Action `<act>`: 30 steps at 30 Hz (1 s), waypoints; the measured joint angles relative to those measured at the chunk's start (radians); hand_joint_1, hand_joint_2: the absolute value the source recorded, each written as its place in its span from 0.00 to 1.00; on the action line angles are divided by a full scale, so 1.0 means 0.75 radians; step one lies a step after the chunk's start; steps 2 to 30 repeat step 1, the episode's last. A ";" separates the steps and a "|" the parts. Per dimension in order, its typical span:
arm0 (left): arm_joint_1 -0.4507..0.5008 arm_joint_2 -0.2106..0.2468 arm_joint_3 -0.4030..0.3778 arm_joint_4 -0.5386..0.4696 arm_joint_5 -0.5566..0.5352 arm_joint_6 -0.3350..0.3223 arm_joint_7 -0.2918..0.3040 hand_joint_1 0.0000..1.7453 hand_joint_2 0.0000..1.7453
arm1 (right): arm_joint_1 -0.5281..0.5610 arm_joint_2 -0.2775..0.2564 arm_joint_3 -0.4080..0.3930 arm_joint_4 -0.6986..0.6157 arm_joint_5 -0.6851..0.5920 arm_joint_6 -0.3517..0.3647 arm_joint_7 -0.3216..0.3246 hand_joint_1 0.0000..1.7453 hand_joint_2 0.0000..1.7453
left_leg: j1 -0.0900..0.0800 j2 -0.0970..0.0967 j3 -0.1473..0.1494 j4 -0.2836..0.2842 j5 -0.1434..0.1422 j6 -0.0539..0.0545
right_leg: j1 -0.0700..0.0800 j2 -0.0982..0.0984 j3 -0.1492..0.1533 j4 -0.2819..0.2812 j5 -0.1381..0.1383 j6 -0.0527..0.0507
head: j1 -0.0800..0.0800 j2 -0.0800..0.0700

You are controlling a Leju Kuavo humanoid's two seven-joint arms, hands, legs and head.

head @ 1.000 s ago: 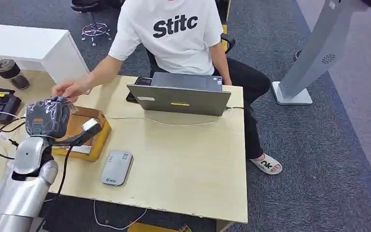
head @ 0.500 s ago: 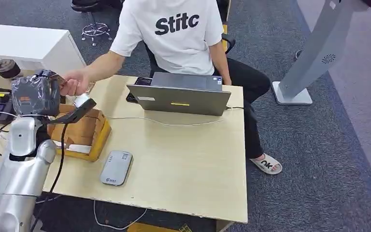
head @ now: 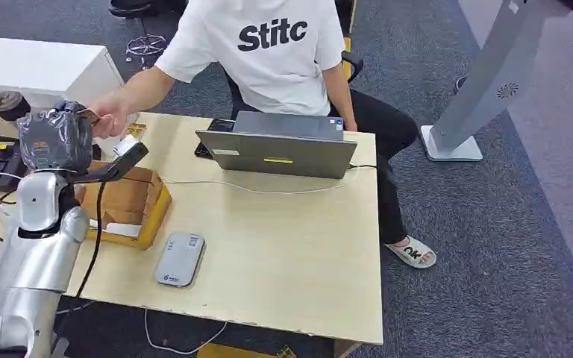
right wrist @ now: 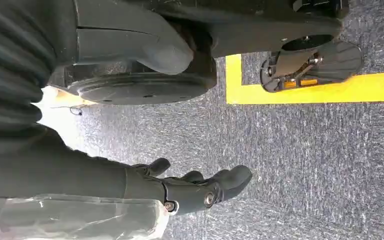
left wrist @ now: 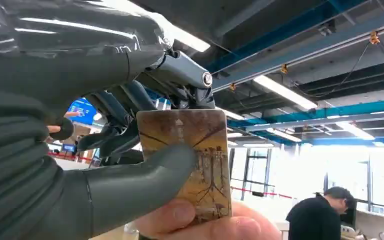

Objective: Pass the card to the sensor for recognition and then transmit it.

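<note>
The left robot hand [head: 54, 139] is being held raised above the worktop [head: 283, 246], the card [left wrist: 187, 160] being pinched between its thumb and fingers while also being gripped by a person's hand [head: 108, 119] just beyond it.

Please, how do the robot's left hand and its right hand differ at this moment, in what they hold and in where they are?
The left hand is raised over the table and grips a brown card, which a person's hand also touches; the right hand holds nothing. The left hand presses its thumb on the card; the right hand's fingers lie apart, above grey carpet. Both have grey ribbed covers.
</note>
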 joint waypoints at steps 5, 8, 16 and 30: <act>-0.010 -0.005 0.000 0.018 -0.004 0.010 0.003 0.00 1.00 | -0.001 0.000 0.001 0.000 -0.001 0.000 0.000 0.00 1.00 | 0.000 0.000 0.000 0.000 0.000 0.000 | 0.000 0.000 0.000 0.000 0.000 0.000 | -0.001 0.000; -0.010 -0.005 0.000 0.018 -0.004 0.010 0.003 0.00 1.00 | -0.001 0.000 0.001 0.000 -0.001 0.000 0.000 0.00 1.00 | 0.000 0.000 0.000 0.000 0.000 0.000 | 0.000 0.000 0.000 0.000 0.000 0.000 | -0.001 0.000; -0.010 -0.005 0.000 0.018 -0.004 0.010 0.003 0.00 1.00 | -0.001 0.000 0.001 0.000 -0.001 0.000 0.000 0.00 1.00 | 0.000 0.000 0.000 0.000 0.000 0.000 | 0.000 0.000 0.000 0.000 0.000 0.000 | -0.001 0.000; -0.010 -0.005 0.000 0.018 -0.004 0.010 0.003 0.00 1.00 | -0.001 0.000 0.001 0.000 -0.001 0.000 0.000 0.00 1.00 | 0.000 0.000 0.000 0.000 0.000 0.000 | 0.000 0.000 0.000 0.000 0.000 0.000 | -0.001 0.000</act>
